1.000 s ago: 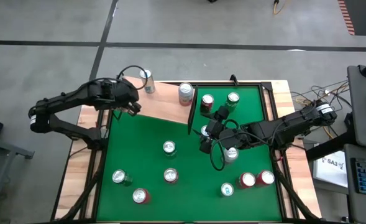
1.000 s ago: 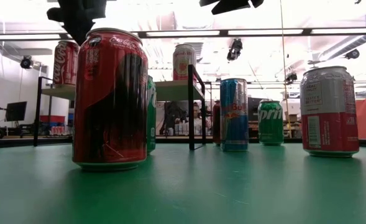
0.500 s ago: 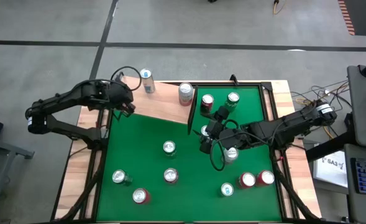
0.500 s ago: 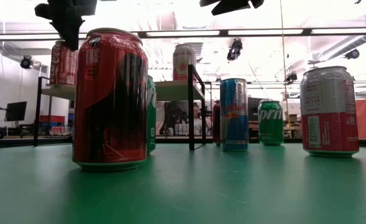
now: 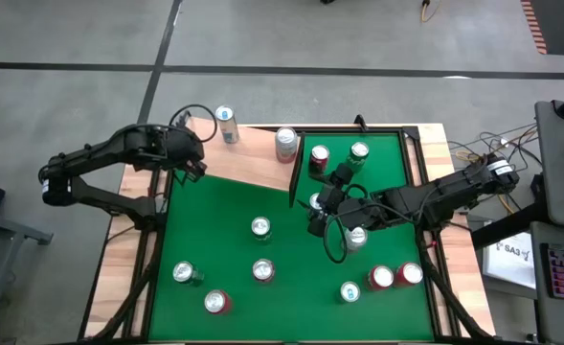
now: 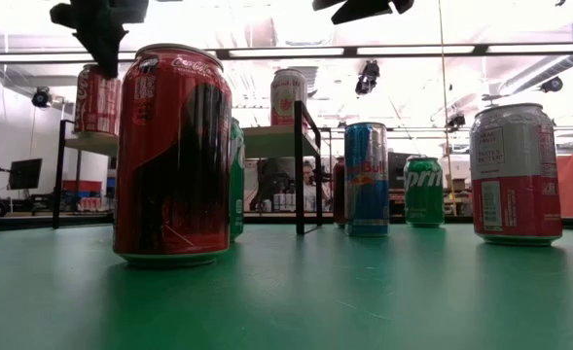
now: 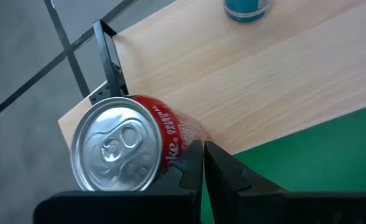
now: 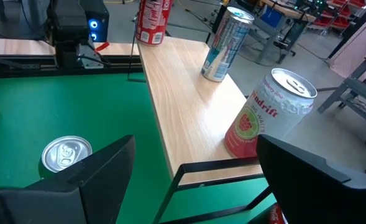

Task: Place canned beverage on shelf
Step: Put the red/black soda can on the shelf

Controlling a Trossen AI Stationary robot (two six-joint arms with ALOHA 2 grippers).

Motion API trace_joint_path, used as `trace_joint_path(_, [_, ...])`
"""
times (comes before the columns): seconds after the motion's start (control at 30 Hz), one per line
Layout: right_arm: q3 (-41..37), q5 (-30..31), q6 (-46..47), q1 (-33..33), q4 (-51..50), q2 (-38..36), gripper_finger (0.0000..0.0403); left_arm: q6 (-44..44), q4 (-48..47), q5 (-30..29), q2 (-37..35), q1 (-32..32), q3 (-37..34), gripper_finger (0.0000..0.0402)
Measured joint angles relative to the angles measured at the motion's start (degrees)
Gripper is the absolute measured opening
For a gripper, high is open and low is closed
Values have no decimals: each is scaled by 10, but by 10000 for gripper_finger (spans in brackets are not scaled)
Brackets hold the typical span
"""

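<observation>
The left end effector point(image 5: 193, 165) is at the outer end of the shelf point(image 5: 253, 163), and its fingers point(image 7: 192, 163) are pressed together with nothing between them. Directly beside them, touching or almost touching, a red cola can point(image 7: 123, 144) stands upright on the pale board close to the dark end post point(image 7: 108, 56); a slim blue can point(image 5: 226, 123) stands farther along the board, away from this end effector. So I judge that the placing of this can is finished and the left arm only needs to lift away without pushing it toward the edge. More to the right on the shelf stands a pink fruit can point(image 8: 268, 115), just before the right end effector point(image 5: 317, 213). This one hovers wide open and empty over the green surface point(image 5: 234, 206), near the shelf's dark end panel point(image 5: 296, 168), with a silver-topped can point(image 8: 66, 154) just under it. The next move, I think, is to lower the open fingers around one of the cans that remain and close on it.
</observation>
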Motion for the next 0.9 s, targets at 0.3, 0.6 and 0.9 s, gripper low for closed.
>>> trace_joint_path(0.3, [0,0,5,1,3,0,325,-1,38,-34,-1,-79,8,0])
trace_joint_path(0.6, [3,-16,25,19,13,0,325,-1,120,-90,-2,-226,10,0])
trace_joint_path(0.9, [39,-23,25,46,16,-1,325,-2,164,-93,-2,-315,10,0])
